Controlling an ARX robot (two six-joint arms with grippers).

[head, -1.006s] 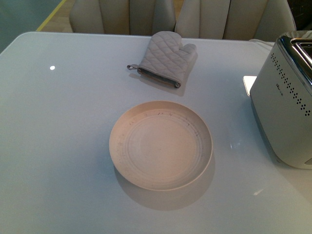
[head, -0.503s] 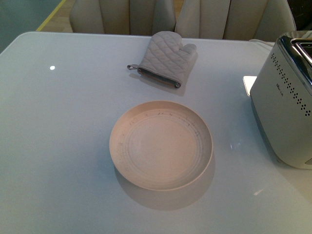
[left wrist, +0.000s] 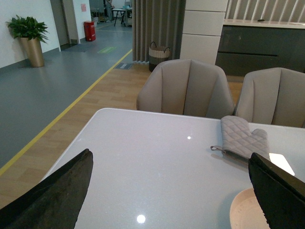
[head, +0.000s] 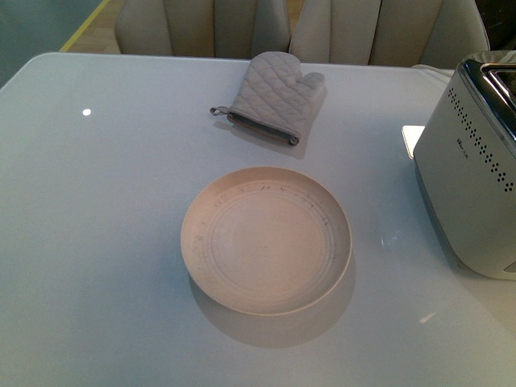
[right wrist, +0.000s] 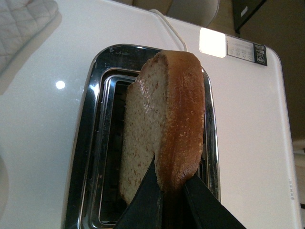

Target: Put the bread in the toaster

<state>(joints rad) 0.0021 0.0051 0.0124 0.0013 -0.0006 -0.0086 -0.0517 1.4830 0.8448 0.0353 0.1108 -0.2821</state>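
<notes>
In the right wrist view my right gripper is shut on the bread, pinching its brown crust edge between two black fingers. The slice stands on edge directly above the toaster's chrome top, over its open slots; whether its lower end touches them is unclear. In the front view the toaster stands at the right edge of the table, and neither arm nor the bread shows. My left gripper hangs open above the table with nothing between its fingers.
A round cream plate sits mid-table, bare. A quilted grey oven mitt lies behind it. The white table stretches left of the plate. Two beige chairs stand at the far edge.
</notes>
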